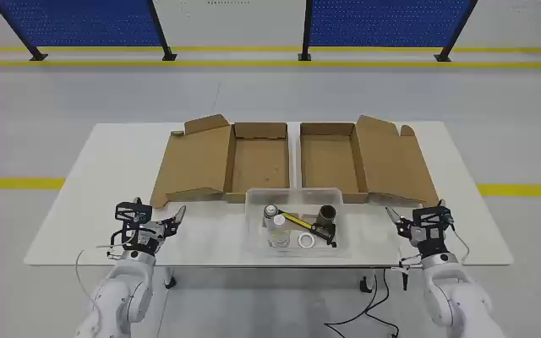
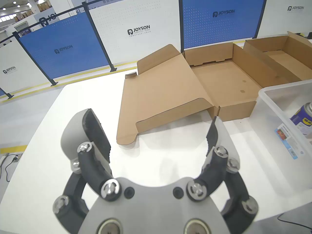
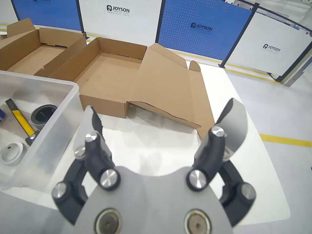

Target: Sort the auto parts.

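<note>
A: Entry. Clock is centred on the clear bin (image 1: 292, 192) as seen from above, with 12 toward the far edge of the table (image 1: 101, 194). Container count?

B: One bin, at the table's near edge. Two cardboard boxes, both open, side by side. The left box (image 1: 258, 165) is at 11 o'clock and the right box (image 1: 325, 165) at 1 o'clock. Their lids are folded outward, toward 10 and 2. Their near walls sit just beside the bin's far rim.

A: Parts, counted, with location?

B: All logged parts lie inside the bin:
- One spray can (image 2: 304, 116) at 9 o'clock.
- One pale container (image 1: 279, 226) just beside the can; kind not resolved.
- One yellow-faced rule (image 3: 20, 119), lying diagonally through the middle.
- One dark cylinder (image 3: 43, 115) at 3 o'clock.
- One silver ring (image 3: 11, 150), lying flat at 5 o'clock.

A: Tools?

B: Two.
- The left gripper (image 2: 151, 120) is at 9 o'clock from the bin, over bare table and apart from the bin. Its jaws are spread wide, released, gripping nothing.
- The right gripper (image 3: 159, 105) is at 3 o'clock, also apart from the bin. Its jaws are spread the same way, released, gripping nothing
</note>
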